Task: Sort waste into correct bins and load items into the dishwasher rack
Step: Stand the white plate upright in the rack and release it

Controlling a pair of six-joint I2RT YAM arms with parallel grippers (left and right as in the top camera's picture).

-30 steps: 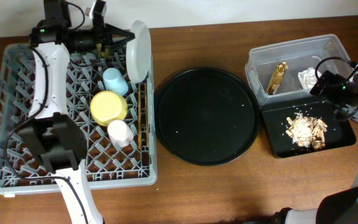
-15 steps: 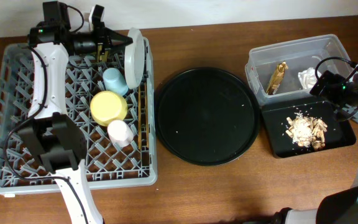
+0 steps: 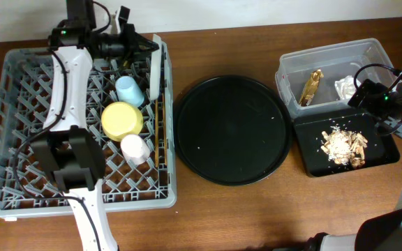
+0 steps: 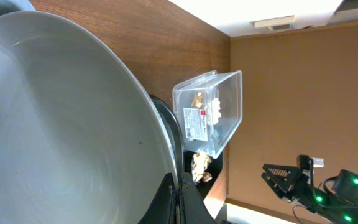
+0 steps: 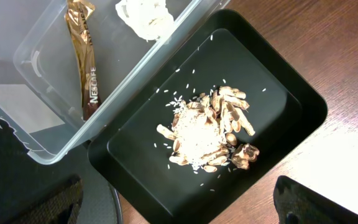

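Grasping state, left: the left pincer [image 3: 148, 47] is clenched on the rim of the pale grey plate [image 3: 158, 70], upper left of the overhead frame.
Plate position: standing on edge, seen almost edge-on, along the right side of the dishwasher rack [image 3: 19, 139]. It runs from the pincer towards the frame's lower edge. Whether it sits between pegs cannot be told.
Rack contents: the light-blue cup [image 3: 129, 90], yellow bowl [image 3: 122, 120] and white cup [image 3: 135, 148] stand in a column left of the plate. The chopsticks [image 3: 160, 139] lie along the rack's right edge.
Obstructions: the light-blue cup is just beside the plate's face. The round black tray [image 3: 231, 130] rests on the tabletop [image 3: 257, 209] just right of the rack.
Grasping state, right: the right pincer [image 5: 176, 186] is released, fingers spread wide, above the black rectangular tray [image 3: 309, 150] at the right of the frame.
Clear tub [image 3: 292, 70]: holds the gold-brown wrapper [image 3: 312, 86] and white tissue [image 3: 345, 87]. It touches the rectangular tray.
Rectangular tray contents: food scraps [image 3: 342, 145], heaped near its centre.
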